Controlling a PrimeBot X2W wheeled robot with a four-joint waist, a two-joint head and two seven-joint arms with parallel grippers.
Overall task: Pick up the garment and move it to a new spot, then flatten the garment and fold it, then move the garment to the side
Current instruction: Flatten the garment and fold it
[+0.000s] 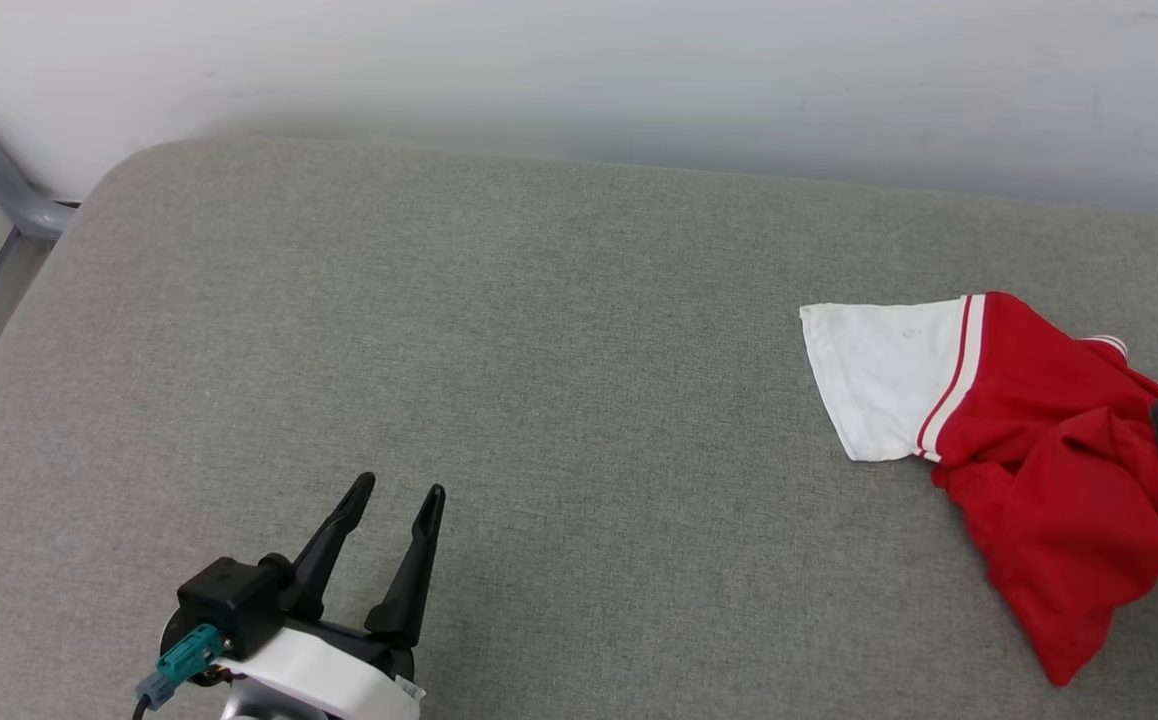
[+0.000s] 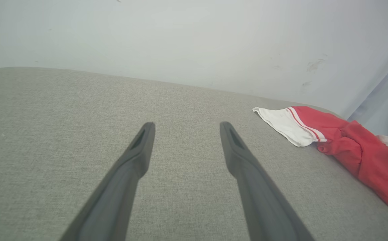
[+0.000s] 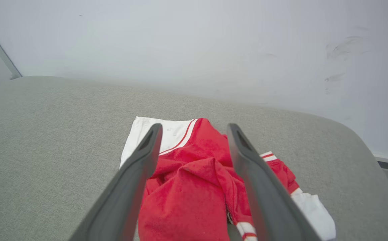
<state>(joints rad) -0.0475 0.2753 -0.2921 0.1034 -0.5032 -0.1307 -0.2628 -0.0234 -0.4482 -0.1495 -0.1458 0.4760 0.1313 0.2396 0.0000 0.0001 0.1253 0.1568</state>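
I see crumpled red jersey T-shirt with white sleeves (image 1: 1039,450) at 3 o'clock on grey fabric cushion (image 1: 539,350). Right gripper (image 3: 194,127) over it, spread, empty. Left gripper (image 1: 401,487) at 7 o'clock, spread, empty.

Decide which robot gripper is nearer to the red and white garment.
Right. The right gripper hangs open over the crumpled garment; the left gripper sits open well off to its left, above the grey cushion.
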